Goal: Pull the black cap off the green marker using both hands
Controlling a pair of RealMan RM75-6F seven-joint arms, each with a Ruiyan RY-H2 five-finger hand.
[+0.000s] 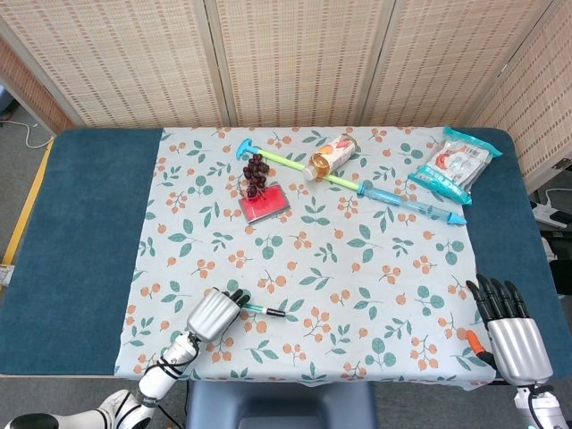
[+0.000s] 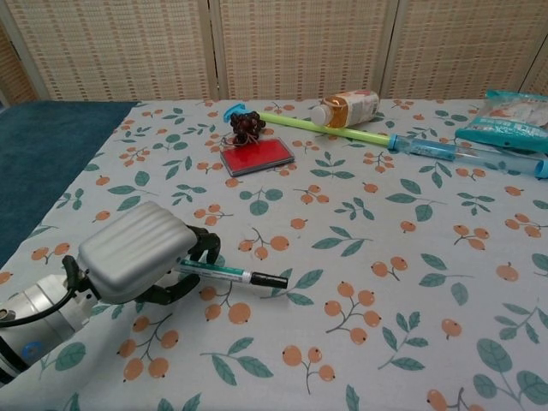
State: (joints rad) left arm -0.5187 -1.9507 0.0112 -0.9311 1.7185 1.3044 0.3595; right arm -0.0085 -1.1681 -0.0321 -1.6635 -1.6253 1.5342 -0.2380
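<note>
Your left hand (image 2: 137, 261) grips the green marker (image 2: 224, 274) near the table's front edge, so bring your spread, empty right hand (image 1: 509, 326) across to its black cap (image 2: 274, 281).

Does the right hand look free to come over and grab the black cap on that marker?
Probably yes. The right hand is open at the table's near right corner, and only bare cloth lies between it and the black cap, which sticks out clear of the left hand.
</note>
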